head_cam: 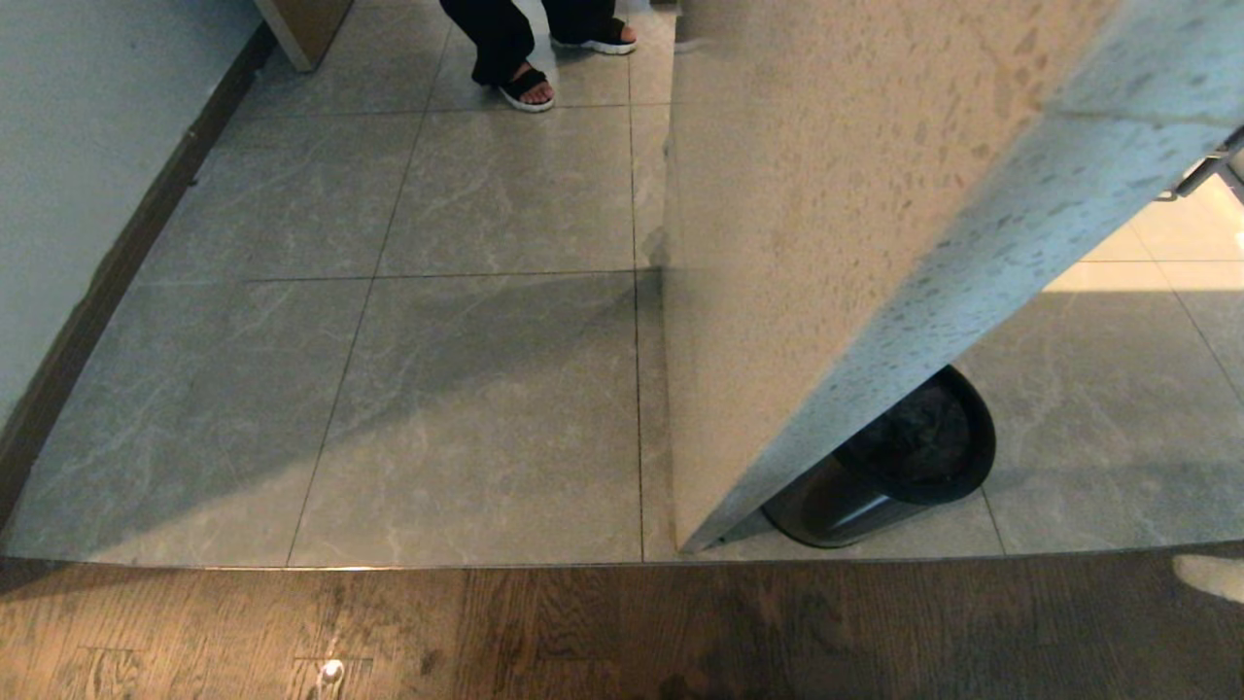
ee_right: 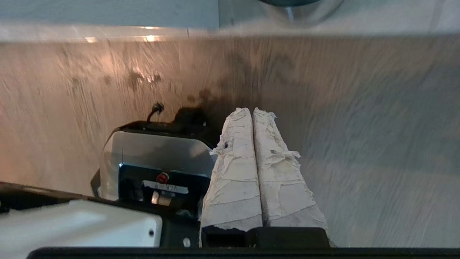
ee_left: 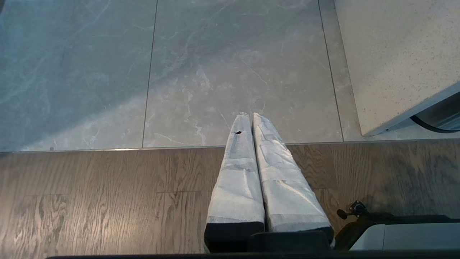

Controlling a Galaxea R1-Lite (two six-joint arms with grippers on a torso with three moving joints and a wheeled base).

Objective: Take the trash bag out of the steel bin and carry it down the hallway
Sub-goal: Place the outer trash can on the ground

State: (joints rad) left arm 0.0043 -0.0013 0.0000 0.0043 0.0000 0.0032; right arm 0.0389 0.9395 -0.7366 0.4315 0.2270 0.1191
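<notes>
The head view shows the steel bin (head_cam: 880, 486) behind a slab (head_cam: 826, 243); wrist views show left pincer (ee_left: 250, 116) and right pincer (ee_right: 250, 110) clenched, empty

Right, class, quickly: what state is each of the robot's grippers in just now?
Left gripper: closed, holding nothing, over the wooden floor.
Right gripper: closed, holding nothing, also above the wooden floor.
</notes>
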